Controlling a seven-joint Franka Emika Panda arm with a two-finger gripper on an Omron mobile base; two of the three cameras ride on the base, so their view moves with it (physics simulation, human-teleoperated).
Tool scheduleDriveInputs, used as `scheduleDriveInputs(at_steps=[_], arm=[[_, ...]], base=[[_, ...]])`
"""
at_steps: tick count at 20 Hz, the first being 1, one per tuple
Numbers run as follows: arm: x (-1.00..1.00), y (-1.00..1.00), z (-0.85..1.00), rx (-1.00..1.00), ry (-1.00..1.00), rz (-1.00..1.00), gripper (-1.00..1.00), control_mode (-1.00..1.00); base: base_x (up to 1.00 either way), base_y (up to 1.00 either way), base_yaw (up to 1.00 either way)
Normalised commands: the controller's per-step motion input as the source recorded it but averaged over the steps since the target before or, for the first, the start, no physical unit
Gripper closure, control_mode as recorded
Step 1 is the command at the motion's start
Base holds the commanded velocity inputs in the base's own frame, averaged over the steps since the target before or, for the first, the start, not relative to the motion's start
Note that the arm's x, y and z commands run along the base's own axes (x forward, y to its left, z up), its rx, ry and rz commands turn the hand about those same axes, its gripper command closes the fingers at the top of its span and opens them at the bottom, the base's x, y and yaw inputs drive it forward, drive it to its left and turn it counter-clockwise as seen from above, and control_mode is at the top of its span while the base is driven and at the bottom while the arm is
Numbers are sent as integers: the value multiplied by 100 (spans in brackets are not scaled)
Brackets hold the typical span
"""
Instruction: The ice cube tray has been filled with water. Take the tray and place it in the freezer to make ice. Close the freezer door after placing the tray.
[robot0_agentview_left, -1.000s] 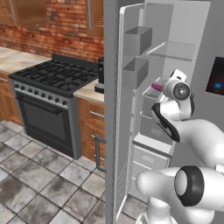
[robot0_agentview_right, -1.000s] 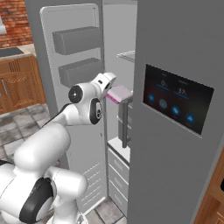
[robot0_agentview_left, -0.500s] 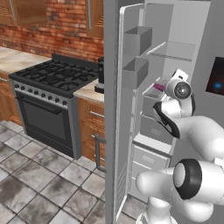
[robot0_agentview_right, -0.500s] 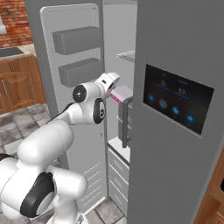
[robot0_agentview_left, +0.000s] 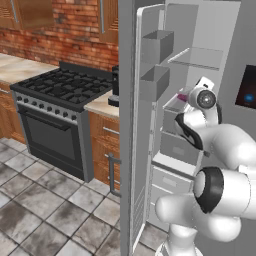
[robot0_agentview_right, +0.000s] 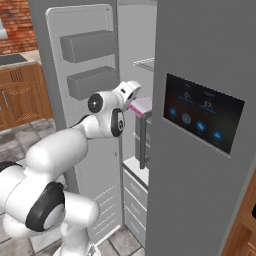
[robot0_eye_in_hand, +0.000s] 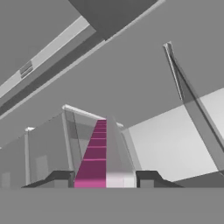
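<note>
The ice cube tray (robot0_eye_in_hand: 101, 151) is a pale slab with a pink face, and it runs forward from between my fingertips. My gripper (robot0_eye_in_hand: 105, 179) is shut on its near end. In the right base view the gripper (robot0_agentview_right: 134, 101) holds the tray (robot0_agentview_right: 142, 105) just inside the open freezer (robot0_agentview_right: 134, 45), at mid height below a glass shelf (robot0_agentview_right: 145, 63). From the left, the tray (robot0_agentview_left: 183, 98) pokes past my hand (robot0_agentview_left: 196, 96) into the freezer (robot0_agentview_left: 200, 30). The freezer door (robot0_agentview_left: 146, 150) stands wide open to the left, and its bins (robot0_agentview_left: 157, 46) face me.
The second door (robot0_agentview_right: 200, 165), with a black lit panel (robot0_agentview_right: 202, 117), stays shut on the right. Grey drawers (robot0_agentview_right: 134, 189) fill the freezer's lower part. A black-fronted range (robot0_agentview_left: 55, 120) and wooden cabinets (robot0_agentview_left: 102, 145) stand to the left of the open door, over a tiled floor (robot0_agentview_left: 45, 215).
My arm has reached forward, carrying the tray a little deeper into the freezer. The grip on the tray is the same, and the door has not moved.
</note>
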Motion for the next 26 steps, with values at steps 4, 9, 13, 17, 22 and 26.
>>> scheduleDriveInputs(at_steps=[4,9,13,17,22,26], arm=[[19,-9,-5,0,0,-2,100,-100],[16,-12,-2,0,0,-1,100,-100],[20,-12,-1,0,0,0,100,-100],[15,-14,0,0,0,0,100,-100],[23,-12,0,0,0,0,100,-100],[29,-9,0,0,0,0,100,-100]], base=[[0,0,0],[0,0,0],[0,0,0],[0,0,0],[0,0,0],[0,0,0]])
